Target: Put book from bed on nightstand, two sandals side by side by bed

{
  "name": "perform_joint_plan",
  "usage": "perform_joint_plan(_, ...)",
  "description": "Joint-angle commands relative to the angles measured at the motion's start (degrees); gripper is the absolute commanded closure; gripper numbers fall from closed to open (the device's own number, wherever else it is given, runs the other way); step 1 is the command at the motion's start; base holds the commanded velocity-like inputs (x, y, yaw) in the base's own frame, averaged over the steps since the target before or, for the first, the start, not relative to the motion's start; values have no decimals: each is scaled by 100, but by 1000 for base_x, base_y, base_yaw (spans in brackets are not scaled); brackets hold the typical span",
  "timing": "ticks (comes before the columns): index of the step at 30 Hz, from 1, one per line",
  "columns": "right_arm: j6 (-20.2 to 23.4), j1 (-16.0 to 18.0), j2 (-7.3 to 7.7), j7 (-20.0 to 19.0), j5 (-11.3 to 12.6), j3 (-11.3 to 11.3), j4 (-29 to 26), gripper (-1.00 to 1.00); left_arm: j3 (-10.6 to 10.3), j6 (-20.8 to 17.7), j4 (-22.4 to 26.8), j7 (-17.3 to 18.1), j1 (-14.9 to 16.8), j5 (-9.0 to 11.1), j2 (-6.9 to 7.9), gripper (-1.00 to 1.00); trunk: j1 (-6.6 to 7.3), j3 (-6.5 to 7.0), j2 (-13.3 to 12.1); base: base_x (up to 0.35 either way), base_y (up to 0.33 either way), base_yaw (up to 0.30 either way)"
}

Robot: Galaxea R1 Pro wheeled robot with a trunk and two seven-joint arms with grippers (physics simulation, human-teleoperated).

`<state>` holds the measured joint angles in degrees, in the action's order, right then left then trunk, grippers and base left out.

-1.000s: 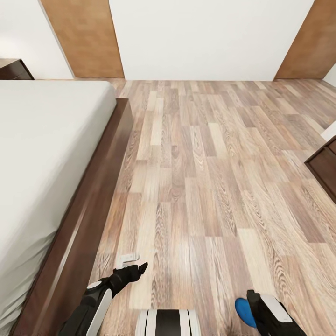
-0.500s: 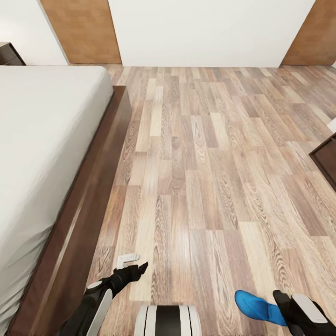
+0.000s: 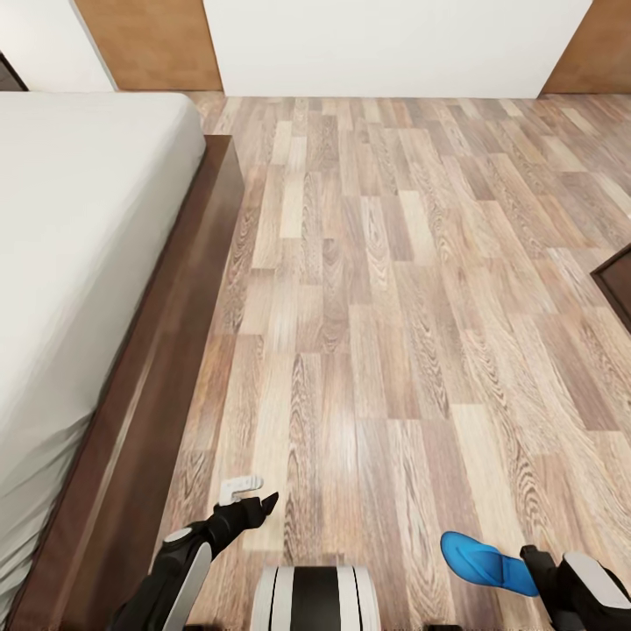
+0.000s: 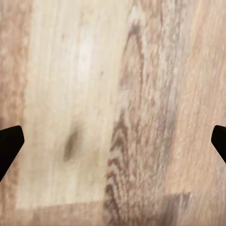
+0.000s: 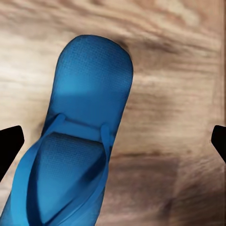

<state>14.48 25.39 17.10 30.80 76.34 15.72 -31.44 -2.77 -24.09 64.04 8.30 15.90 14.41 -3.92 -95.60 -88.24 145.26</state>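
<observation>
Right end effector [image 3: 548, 574] low at the head view's lower right, a blue sandal [image 3: 486, 563] lying beneath it on the plank floor [image 3: 394, 289]; sandal not held, fingertips spread wide in the right wrist view, so not clenched. Left end effector [image 3: 254, 506] released, holding nothing. Bed [image 3: 79, 263] off to the left. Advice: carry sandal low toward bed frame, set flat, toe parallel to frame, room beside for its mate.

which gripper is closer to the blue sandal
Right. The right gripper is at the blue sandal itself, by its rear end; the left gripper hangs over bare floor nearer the bed.
</observation>
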Motion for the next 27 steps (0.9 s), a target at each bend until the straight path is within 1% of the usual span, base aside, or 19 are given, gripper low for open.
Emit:
perform_joint_plan(1, 5, 1, -9, 32, 14, 21, -30, -100, 5, -39, 12, 5, 1, 35, -2, -100, -1, -26, 3, 0, 0, 0)
perform_joint_plan(15, 17, 1, -39, 27, 20, 19, -118, -100, -11, -43, 15, 0, 1, 50, -40, -100, -38, -337, 22, 0, 0, 0)
perform_joint_plan(21, 97, 1, -37, 24, 38, 19, -403, -100, -13, -48, 13, 10, 1, 55, -40, -100, -53, -469, 30, 0, 0, 0)
perform_joint_plan(22, 127, 1, -37, 24, 52, 19, -425, -100, -13, -49, 13, 11, 1, 56, -40, -100, -53, -469, 30, 0, 0, 0)
perform_joint_plan(23, 259, 1, -46, 23, 155, 19, -467, -100, -13, -51, 12, 12, 1, 56, -41, -100, -53, -469, 30, 0, 0, 0)
perform_joint_plan(26, 452, 1, -54, 23, 359, 19, -489, -100, -16, -51, 14, 13, 1, 57, -44, -100, -53, -469, 30, 0, 0, 0)
perform_joint_plan(27, 608, 1, -55, 23, 532, 19, -497, -100, -18, -52, 16, 13, 1, 59, -45, -100, -53, -469, 30, 0, 0, 0)
